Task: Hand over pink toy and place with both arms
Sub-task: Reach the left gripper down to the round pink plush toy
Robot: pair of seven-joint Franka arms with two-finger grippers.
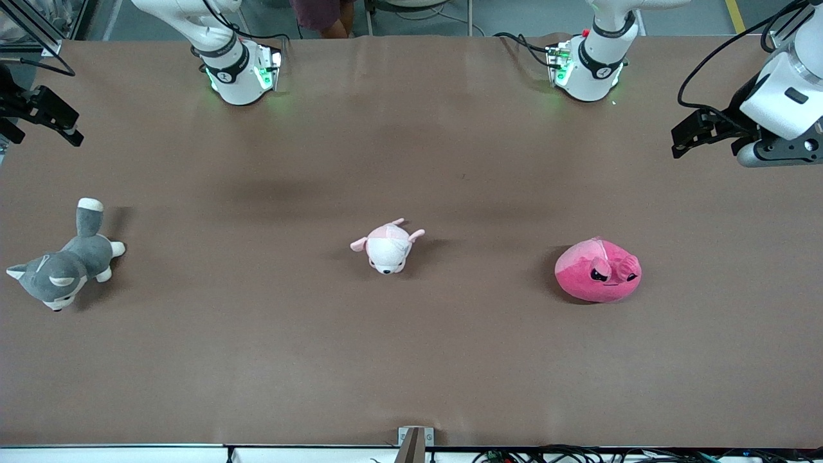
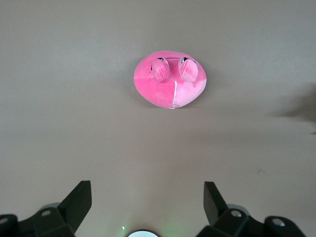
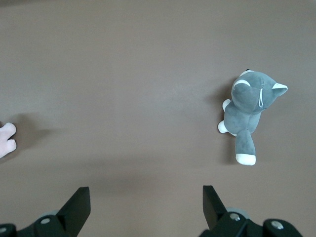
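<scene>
The pink toy (image 1: 598, 271) lies alone on the brown table (image 1: 411, 360), toward the left arm's end and roughly midway between the edge by the robots' bases and the edge by the front camera, with a pale pink-and-white plush (image 1: 388, 246) at the table's middle and a grey husky plush (image 1: 64, 265) near the right arm's end. The left gripper (image 2: 147, 202) hangs with fingers spread apart high over the table toward the left arm's end, holding nothing, and the right gripper (image 3: 146, 203) waits likewise, fingers apart, high over the table toward the right arm's end
</scene>
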